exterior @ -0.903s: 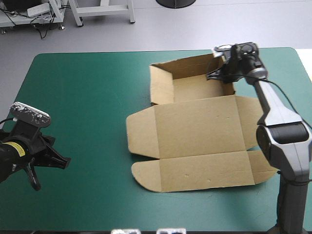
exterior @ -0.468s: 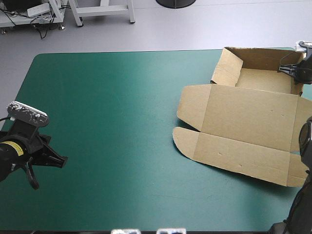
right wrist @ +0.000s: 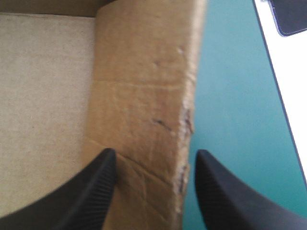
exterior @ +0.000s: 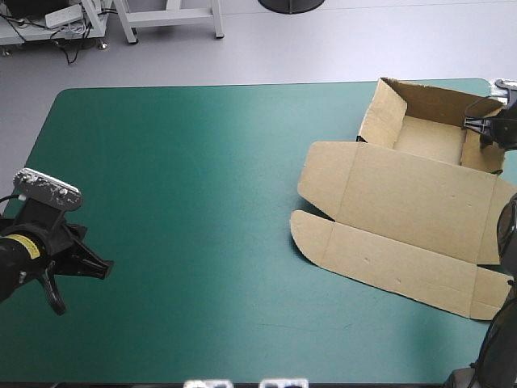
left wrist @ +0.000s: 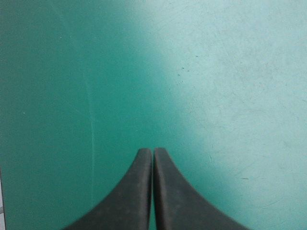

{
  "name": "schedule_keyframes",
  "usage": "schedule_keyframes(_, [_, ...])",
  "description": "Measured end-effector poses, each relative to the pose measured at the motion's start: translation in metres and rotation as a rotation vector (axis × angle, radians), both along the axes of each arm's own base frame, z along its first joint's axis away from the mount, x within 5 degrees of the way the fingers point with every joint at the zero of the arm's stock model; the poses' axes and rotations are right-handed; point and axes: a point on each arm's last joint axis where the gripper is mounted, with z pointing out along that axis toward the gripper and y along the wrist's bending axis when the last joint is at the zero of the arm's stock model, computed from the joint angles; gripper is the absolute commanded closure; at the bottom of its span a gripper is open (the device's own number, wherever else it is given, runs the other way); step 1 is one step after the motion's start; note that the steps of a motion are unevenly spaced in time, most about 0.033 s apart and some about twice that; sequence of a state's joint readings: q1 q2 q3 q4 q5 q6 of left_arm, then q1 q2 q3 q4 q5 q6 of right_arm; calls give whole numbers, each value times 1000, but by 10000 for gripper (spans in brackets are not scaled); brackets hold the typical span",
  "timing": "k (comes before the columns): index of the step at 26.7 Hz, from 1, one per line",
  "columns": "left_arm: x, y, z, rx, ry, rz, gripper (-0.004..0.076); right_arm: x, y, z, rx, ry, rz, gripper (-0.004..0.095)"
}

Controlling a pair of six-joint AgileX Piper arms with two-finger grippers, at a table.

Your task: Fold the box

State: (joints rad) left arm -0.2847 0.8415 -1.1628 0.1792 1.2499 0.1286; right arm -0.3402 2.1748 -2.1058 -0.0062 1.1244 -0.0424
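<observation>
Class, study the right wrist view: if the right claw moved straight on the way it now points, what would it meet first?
Probably the raised side wall of the box, which stands between the open fingers of the right claw. Depth is hard to judge.

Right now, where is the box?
In the high view the box lies at the far right corner of the table, its right wall inside the open right gripper.

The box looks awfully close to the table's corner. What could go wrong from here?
The box lies at the far right corner of the table; a sideways tug could slide it off. The wall between the open fingers of the right gripper is creased and frayed, so a hard squeeze might crush it. The left gripper is far off, unable to steady it.
</observation>
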Motion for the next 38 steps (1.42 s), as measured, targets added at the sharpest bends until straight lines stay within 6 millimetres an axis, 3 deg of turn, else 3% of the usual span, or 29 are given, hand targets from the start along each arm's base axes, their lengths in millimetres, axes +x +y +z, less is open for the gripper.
schedule_keyframes(2, [0,0,0,-3,1,-1,728,-1,-2,0,-10,3,-31,84])
schedule_keyframes(7, [0,-1,0,-7,2,-3,728,-4,-7,1,-54,24,-80,88])
schedule_keyframes(10, [0,-1,0,-7,2,-4,728,-8,-7,12,-61,3,-88,92])
schedule_keyframes(14, [0,-1,0,-7,2,-4,728,-22,-3,48,-72,-72,-90,106])
schedule_keyframes(19, [0,-1,0,-9,3,-5,728,-50,14,109,-49,-224,-45,158])
schedule_keyframes(26, [0,-2,0,-19,6,-9,728,-105,61,198,55,-499,183,425])
schedule_keyframes(28, [0,-2,0,-21,6,-10,728,-129,77,223,74,-570,255,610])
schedule_keyframes(29, [0,-2,0,-22,7,-11,728,-137,81,229,79,-584,276,754])
schedule_keyframes(30, [0,-2,0,-23,7,-11,728,-150,92,240,116,-607,333,811])
schedule_keyframes(31, [0,-2,0,-23,7,-11,728,-155,98,243,151,-620,369,931])
schedule_keyframes(35, [-1,-3,0,-29,9,-14,728,-170,133,264,299,-752,598,928])
schedule_keyframes(38, [-1,-4,-1,-43,13,-20,728,-180,175,265,225,-705,722,928])
